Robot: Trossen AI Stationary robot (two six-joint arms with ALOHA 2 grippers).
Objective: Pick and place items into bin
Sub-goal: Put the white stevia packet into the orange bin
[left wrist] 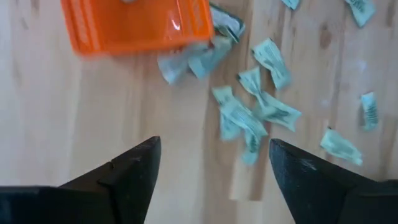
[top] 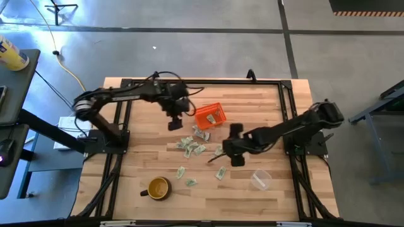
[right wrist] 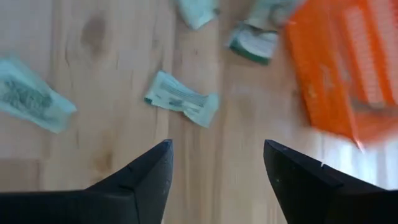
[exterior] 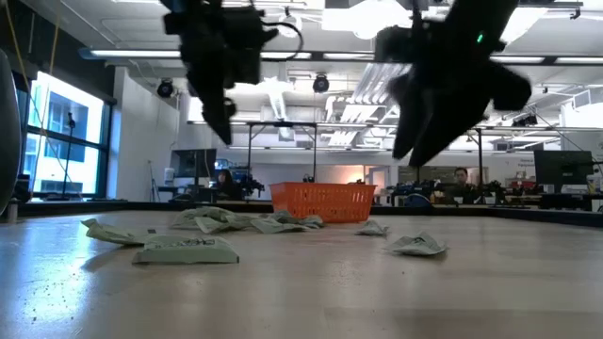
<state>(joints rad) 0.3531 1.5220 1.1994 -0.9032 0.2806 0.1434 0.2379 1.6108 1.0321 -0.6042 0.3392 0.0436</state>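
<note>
Left gripper (top: 175,124) spread wide and empty, hovering above bare table at 9 o'clock of the orange bin (top: 210,116). Right gripper (top: 235,145) likewise parted, holding nothing, poised at 5 o'clock of the bin, above the green-and-white scraps (top: 191,146).

Task judged barely begun: perhaps one pale scrap inside the bin in the left wrist view, hard to confirm. Most scraps loose on the table (top: 271,107), clustered just beside the bin's 6 to 7 o'clock edge, others strewn toward the mug (top: 158,188) and the clear cup (top: 260,180).

Dark print on several scraps, too small to read. No brand legible anywhere.
</note>
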